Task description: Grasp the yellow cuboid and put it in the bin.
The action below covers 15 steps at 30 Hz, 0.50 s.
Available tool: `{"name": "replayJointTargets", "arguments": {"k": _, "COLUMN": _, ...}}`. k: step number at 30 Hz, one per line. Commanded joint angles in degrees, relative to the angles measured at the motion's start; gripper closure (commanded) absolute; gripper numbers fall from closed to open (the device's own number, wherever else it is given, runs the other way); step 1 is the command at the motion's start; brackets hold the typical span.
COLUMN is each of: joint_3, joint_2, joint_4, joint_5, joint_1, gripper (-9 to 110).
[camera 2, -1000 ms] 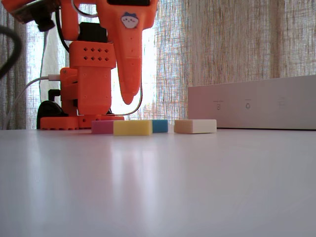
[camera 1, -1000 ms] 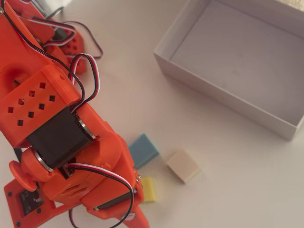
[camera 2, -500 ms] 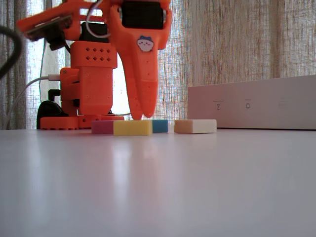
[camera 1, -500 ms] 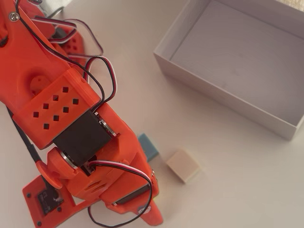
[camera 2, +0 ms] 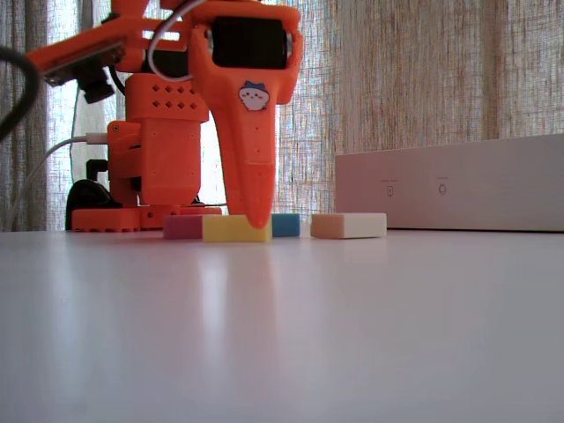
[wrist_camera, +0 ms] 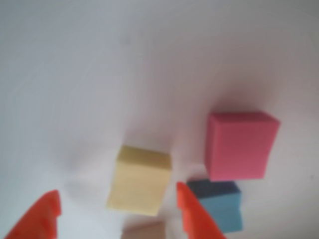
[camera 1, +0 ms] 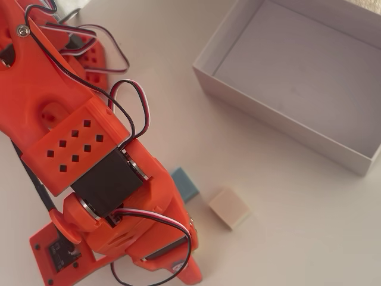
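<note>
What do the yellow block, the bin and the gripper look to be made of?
Yellow block: probably foam, given its matte, glare-free faces and slightly soft edges. Bin: thin flat white walls folded at the corners, likely cardboard or thin plastic; the finish is matte. Gripper: orange plastic, probably 3D-printed; its fingers are a uniform solid colour with a slight sheen, open either side of the block.

In the fixed view, the gripper (camera 2: 257,220) descends from well above the blocks, where its tip hangs at about 12 o'clock over the yellow cuboid (camera 2: 236,228) a second ago, to a position in which the visible fingertip reaches the cuboid's top edge near its right end. The finger also shifts rightward, toward 3 o'clock, across the three instants. The motor housing, cut off at the top edge earlier, and the face sticker now sit lower in the picture.
</note>
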Motion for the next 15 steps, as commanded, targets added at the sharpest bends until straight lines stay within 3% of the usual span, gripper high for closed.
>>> {"name": "replayJointTargets", "arguments": {"k": 1, "joint_3": 0.18, "joint_2": 0.35, "joint_4": -0.35, "joint_5": -0.18, "joint_1": 0.35, "gripper": 72}}
{"name": "replayJointTargets", "arguments": {"k": 15, "joint_3": 2.72, "joint_2": 0.18, "joint_4": -2.11, "joint_5": 0.26, "joint_1": 2.37, "gripper": 72}}
